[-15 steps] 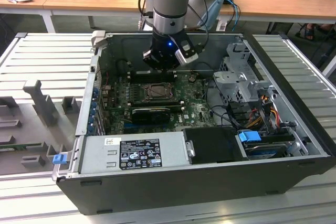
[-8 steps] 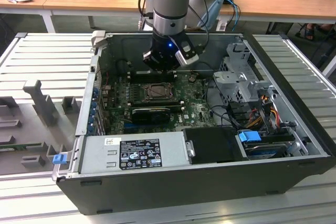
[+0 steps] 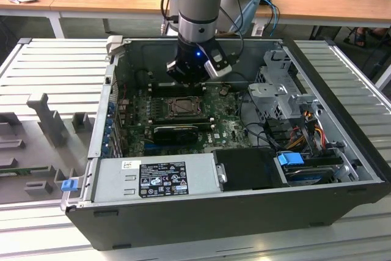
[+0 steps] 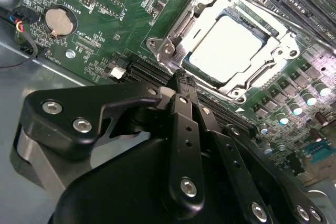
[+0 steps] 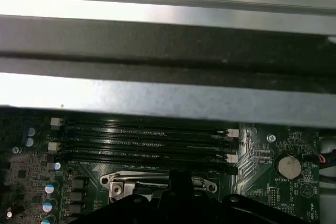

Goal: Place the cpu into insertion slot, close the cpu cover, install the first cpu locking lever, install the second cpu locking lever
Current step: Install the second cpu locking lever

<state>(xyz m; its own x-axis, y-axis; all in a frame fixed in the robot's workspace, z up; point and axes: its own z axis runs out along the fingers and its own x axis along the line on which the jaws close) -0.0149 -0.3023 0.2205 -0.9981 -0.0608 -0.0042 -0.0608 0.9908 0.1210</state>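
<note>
1. While the black-fingered tool point(image 4: 181, 80) hangs just over the far edge of the square silvery-rimmed insertion slot point(image 4: 231, 51), its fingers look pressed together into one narrow tip, clenched on nothing that I can make out.
2. Seated inside that slot, in the upper right of the second wrist view, lies the pale silvery-beige square cpu point(image 4: 227, 48); the thin silvery metal cpu cover point(image 4: 278, 56) appears to lie down around it, the chip showing through its window.
3. Judging from this, the chip is placed and the frame lowered — the work now seems to concern the locking levers, though I cannot tell whether either lever is latched.
4. What could go wrong: the tip sits right at the frame's edge, so a slightly off line could let it slide off the thin metal onto the green circuit board point(image 4: 105, 19) or scrape the long black memory slots point(image 5: 142, 140) beside the socket. Pressing on a frame not fully seated could also load the chip unevenly.
5. Pose: in the exterior view the grey and blue arm point(image 3: 198, 10) comes down almost vertically from the top centre of the frame into the open dark computer case point(image 3: 183, 224), wrist pointing straight down, the tool point(image 3: 186, 80) low over the socket point(image 3: 180, 108) at the picture's middle.
</note>
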